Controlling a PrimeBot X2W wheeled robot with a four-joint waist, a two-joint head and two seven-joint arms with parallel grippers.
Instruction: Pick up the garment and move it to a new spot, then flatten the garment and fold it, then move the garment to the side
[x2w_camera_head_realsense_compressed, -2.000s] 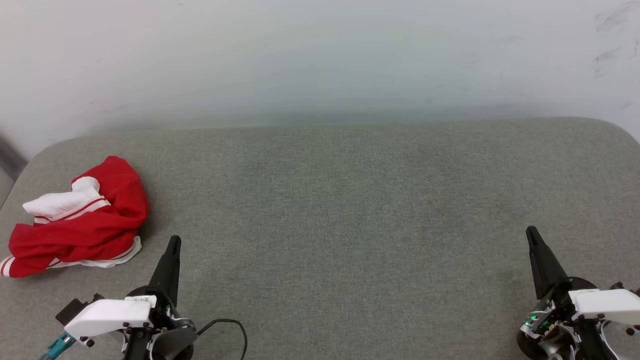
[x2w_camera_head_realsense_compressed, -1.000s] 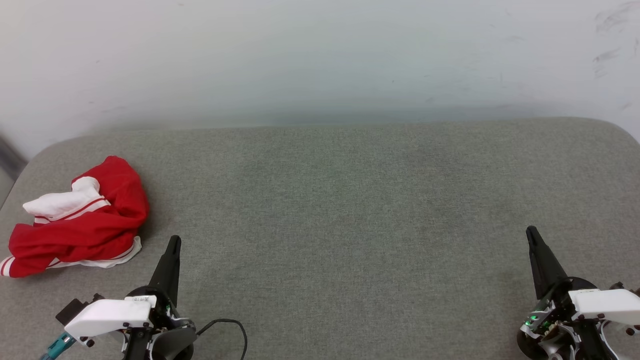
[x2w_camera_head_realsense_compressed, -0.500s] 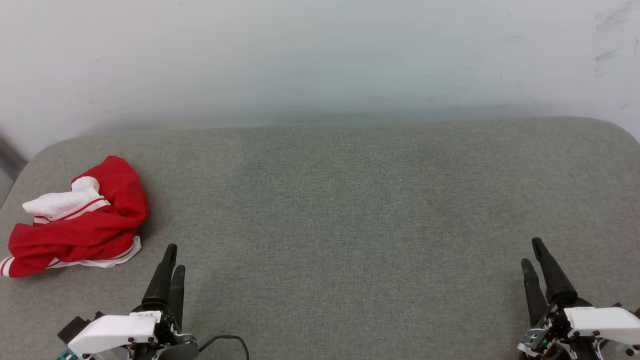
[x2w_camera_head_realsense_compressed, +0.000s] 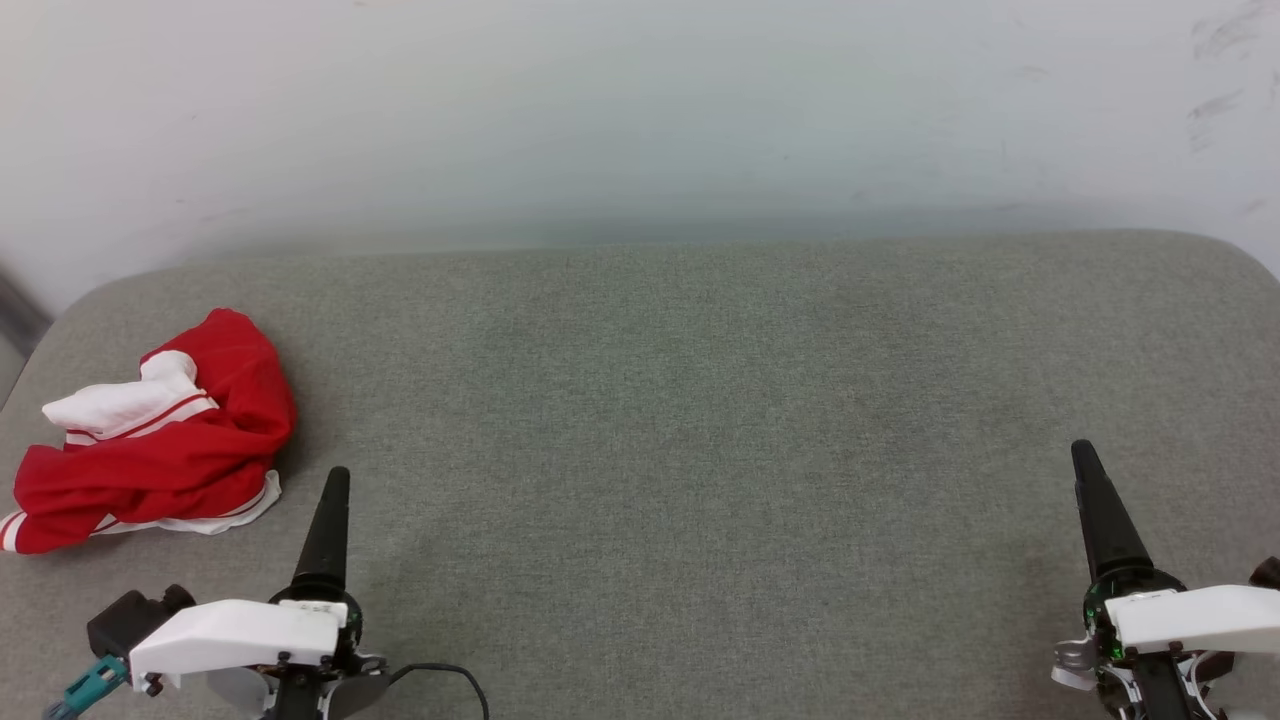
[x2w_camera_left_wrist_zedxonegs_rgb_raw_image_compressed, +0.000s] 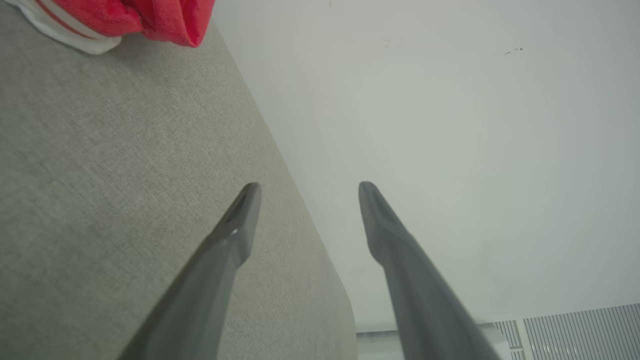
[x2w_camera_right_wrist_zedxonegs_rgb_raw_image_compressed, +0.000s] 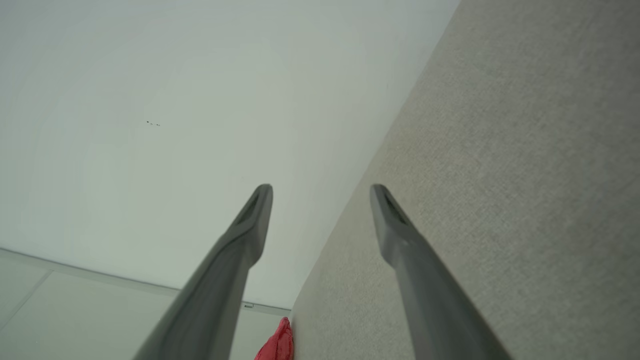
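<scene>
Item: garment (x2w_camera_head_realsense_compressed: 150, 435), red jersey, white sleeve, striped trim; crumpled in a heap.
Loc: left edge of grey pad (x2w_camera_head_realsense_compressed: 680, 400), short of far-left corner.
L gripper (x2w_camera_left_wrist_zedxonegs_rgb_raw_image_compressed: 308, 186): fingers apart, empty; near heap's right side, not touching.
R gripper (x2w_camera_right_wrist_zedxonegs_rgb_raw_image_compressed: 321, 187): fingers apart, empty; by pad's right edge, well apart from heap.
Handling (est.): light, soft, limp; likely to sag & trail when lifted; not fragile, prob. not slippery.
Grip pt (est.): raised red fold on top, or striped hem facing L gripper; avoid loose sleeve alone.
Step (est.): pick-up not yet begun.
</scene>
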